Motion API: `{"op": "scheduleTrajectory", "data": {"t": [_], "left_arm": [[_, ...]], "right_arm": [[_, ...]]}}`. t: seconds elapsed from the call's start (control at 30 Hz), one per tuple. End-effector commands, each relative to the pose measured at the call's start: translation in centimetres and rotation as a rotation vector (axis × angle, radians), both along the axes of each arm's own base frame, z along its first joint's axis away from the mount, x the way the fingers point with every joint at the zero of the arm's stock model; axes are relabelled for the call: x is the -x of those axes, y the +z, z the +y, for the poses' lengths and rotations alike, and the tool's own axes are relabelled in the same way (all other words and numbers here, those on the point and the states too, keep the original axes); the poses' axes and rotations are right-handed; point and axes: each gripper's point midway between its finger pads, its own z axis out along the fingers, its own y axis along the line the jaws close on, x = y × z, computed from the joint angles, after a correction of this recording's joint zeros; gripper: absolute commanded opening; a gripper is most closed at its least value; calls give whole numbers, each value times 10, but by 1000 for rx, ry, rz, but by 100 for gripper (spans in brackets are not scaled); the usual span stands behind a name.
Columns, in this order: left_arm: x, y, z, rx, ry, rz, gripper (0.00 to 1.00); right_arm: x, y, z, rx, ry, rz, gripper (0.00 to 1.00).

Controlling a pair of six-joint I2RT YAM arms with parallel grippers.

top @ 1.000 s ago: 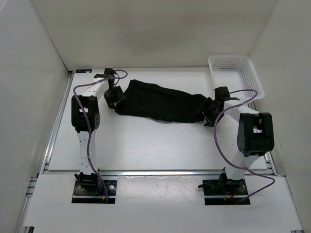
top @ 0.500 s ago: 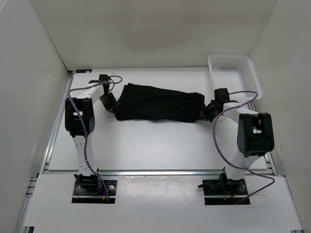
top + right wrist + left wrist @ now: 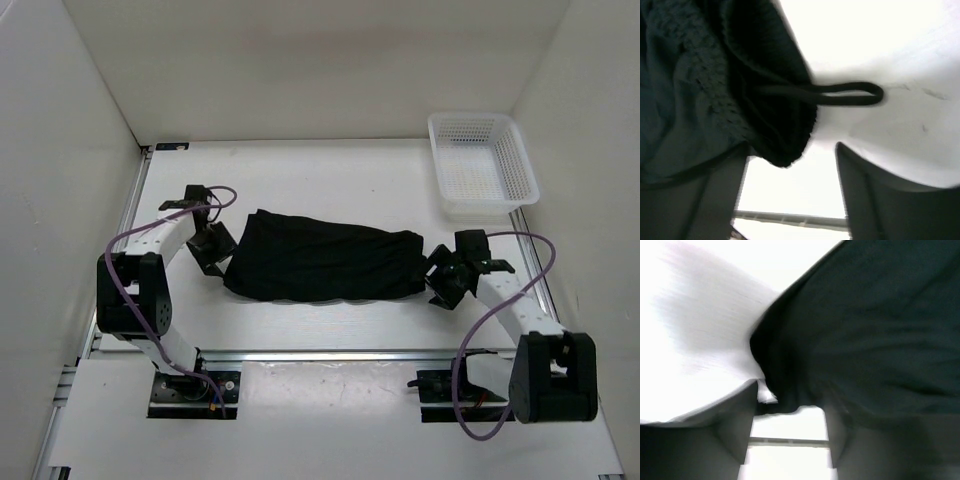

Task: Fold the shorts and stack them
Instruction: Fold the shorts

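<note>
At the left, the left gripper [image 3: 220,252] is sitting at the left end of the shorts [image 3: 320,262] with its jaws apart, and in its wrist view the two fingers [image 3: 732,437] are showing bright table between them while a dark fold is only drooping into the gap at the tips. The shorts are lying flat across the near middle of the table [image 3: 330,180] as a long black band, stretching from one gripper to the other. They are looking light, limp and thin: the cloth is wrinkling and sagging in both close views, so it is likely going to fold over itself and slide easily on the smooth white top, with no stiffness to hold a crease. The corners of the ends are offering the best hold, a pinch through both layers. At the right, the right gripper [image 3: 441,277] is likewise standing with its jaws apart just beside the gathered waistband [image 3: 705,80], where a loop of drawstring [image 3: 845,94] is trailing onto the table and is probably best kept out of any pinch. Farther right, the white mesh basket [image 3: 482,205] is sitting well apart. No brand, label or writing is showing anywhere.
</note>
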Motion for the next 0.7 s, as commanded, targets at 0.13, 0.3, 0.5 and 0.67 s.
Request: {"op": "scheduleTrajectory", "data": {"t": [0.13,0.3,0.5,0.67], "left_arm": [[-3,29,-8,8,-20,-125,86],[-2,42,-3,-21,-12,-136,86],[-5,55,0,-38,-15,-178,85],[-4,59,4,-57,-10,-188,85]], "right_arm": [[27,14,-6,24,17,-21,98],[5,25,5,-61,-17,-77,99],[-31,17,13,-148,-86,-62,99],[-50,11,9,-158,-145,-70,95]]}}
